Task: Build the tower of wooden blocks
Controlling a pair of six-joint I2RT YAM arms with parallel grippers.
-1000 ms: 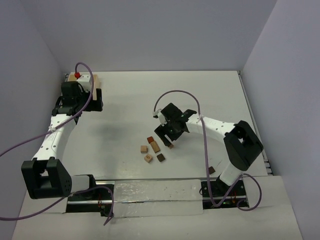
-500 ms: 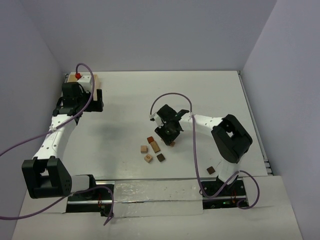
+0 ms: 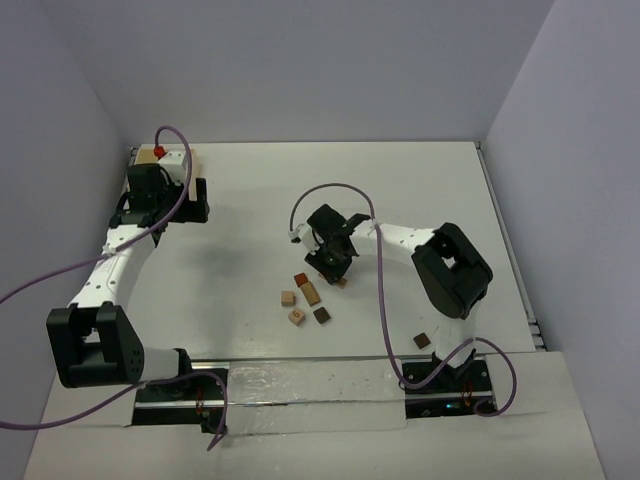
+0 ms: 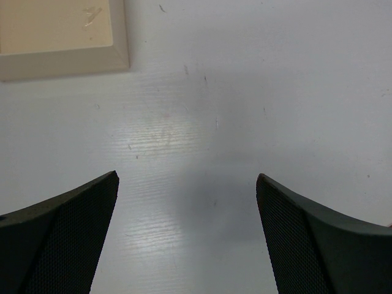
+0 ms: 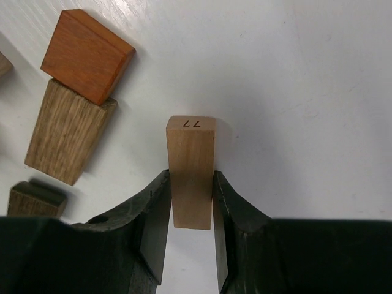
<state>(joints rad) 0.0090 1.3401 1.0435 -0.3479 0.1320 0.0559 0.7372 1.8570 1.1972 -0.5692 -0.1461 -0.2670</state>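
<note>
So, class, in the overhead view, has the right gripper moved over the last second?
Yes. The right gripper has shifted left in the view, nearer the reddish-brown block, which stayed put, and shut on a tan block.

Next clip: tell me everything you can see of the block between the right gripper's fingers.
The held block is a short bar of pale tan wood with fine straight grain and square edges. Its far end face bears a small dark mark like two sevens. The right gripper is shut on it, a black finger pressed on each long side, its far half sticking out past the fingertips. It touches no other block; whether it rests on the white table is unclear.
</note>
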